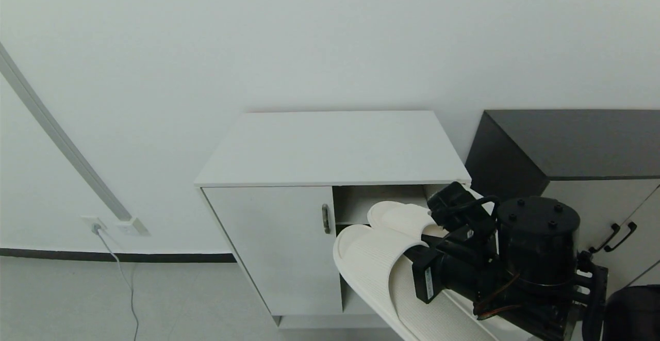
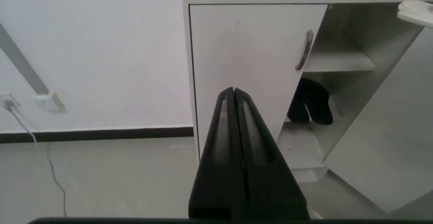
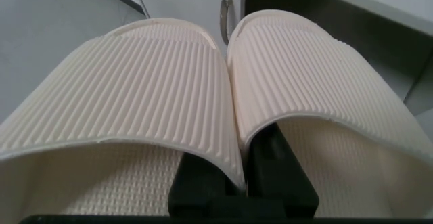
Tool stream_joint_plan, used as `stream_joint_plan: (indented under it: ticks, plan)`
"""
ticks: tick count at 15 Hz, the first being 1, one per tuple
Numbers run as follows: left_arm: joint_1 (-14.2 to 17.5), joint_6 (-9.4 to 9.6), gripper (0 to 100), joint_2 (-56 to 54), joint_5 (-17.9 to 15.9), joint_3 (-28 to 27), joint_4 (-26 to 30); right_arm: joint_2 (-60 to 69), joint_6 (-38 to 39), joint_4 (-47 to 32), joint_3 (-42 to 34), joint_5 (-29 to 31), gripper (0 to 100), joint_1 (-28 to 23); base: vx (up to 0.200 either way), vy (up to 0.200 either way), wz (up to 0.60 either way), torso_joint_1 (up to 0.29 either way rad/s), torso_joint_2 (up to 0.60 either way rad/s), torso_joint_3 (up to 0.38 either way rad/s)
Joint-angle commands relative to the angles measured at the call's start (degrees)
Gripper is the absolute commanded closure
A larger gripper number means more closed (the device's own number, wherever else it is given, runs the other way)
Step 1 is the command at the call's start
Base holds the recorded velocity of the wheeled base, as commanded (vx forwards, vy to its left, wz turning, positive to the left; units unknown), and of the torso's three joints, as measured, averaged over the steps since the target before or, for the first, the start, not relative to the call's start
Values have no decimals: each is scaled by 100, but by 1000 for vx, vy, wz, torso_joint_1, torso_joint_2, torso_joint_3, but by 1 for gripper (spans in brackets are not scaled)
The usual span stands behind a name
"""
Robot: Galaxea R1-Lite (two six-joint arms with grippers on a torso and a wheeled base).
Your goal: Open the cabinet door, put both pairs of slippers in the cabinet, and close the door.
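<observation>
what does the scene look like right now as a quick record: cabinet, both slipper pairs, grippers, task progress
cabinet: white cabinet, left door shut, right door swung open
cream slippers: pair side by side, held by the right gripper in front of the open compartment, not yet inside
black slippers: inside the cabinet, on the lower level under the shelf
left gripper: shut, empty, facing the shut left door
neighbour: dark cabinet to the right of the white one
progress: door opened, one pair in, cream pair and closing left

The right gripper (image 3: pixel 247 180), at the near right, is clamped on the pair of slippers (image 3: pixel 155 95); the left gripper (image 2: pixel 233 122) is held with its fingers pressed together.
</observation>
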State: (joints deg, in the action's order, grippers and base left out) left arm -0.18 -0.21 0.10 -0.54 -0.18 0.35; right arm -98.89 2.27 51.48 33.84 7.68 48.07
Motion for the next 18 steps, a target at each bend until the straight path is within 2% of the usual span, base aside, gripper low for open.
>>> stream_joint_plan:
  ticks: [1, 18]
  plan:
    - [1, 3, 100, -1, 1, 1, 0, -16, 2, 2, -18, 14, 100, 1, 0, 0, 0, -173, 388, 217]
    - [1, 3, 100, -1, 1, 1, 0, -34, -7, 11, -71, 5, 100, 1, 0, 0, 0, -205, 513, 309]
